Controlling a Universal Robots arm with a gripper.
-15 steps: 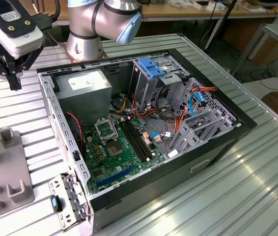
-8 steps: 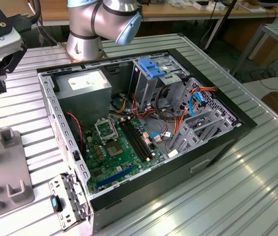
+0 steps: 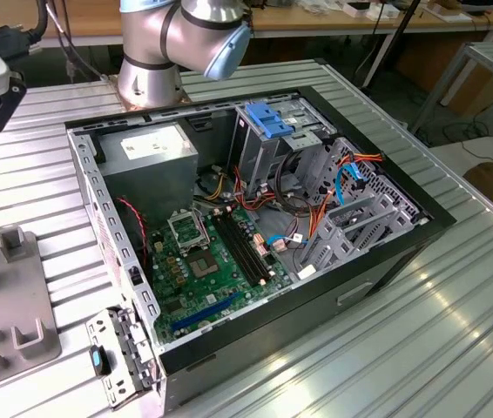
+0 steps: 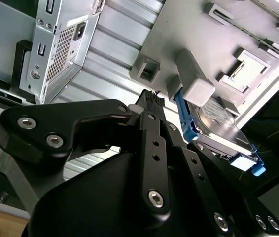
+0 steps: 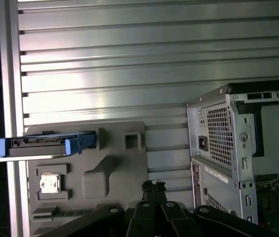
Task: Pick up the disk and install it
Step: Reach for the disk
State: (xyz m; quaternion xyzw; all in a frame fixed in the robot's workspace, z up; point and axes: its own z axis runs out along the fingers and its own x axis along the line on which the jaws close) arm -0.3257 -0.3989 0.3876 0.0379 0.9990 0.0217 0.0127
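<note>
Near, on the exterior view's left: grey fixture [image 3: 16, 300] sitting on the ribbed table [image 3: 421, 348]. The disk [image 4: 218, 129] stands on edge in a slot of that fixture. It has blue rails down its sides, and one end pokes past the fixture's rim.

The gripper [image 4: 152, 96] is near the fixture but clear of the disk. In both wrist views its tips are drawn together w/ nothing btwn them, so it's empty.

Step, as I judge it: approach for the pick. Nothing is grasped and the install isn't begun. The next move calls for jaws spread wider than the disk's thin edge, wrist lined up w/ its flat faces, and a shift across to sit over it. Prob. best to grip the dark body and keep off the rails.

Farther: open PC case [image 3: 255, 226], w/ a light-blue latch plate [image 3: 268, 120] on the metal cage at its far side. Farthest: arm base [image 3: 155, 52].
</note>
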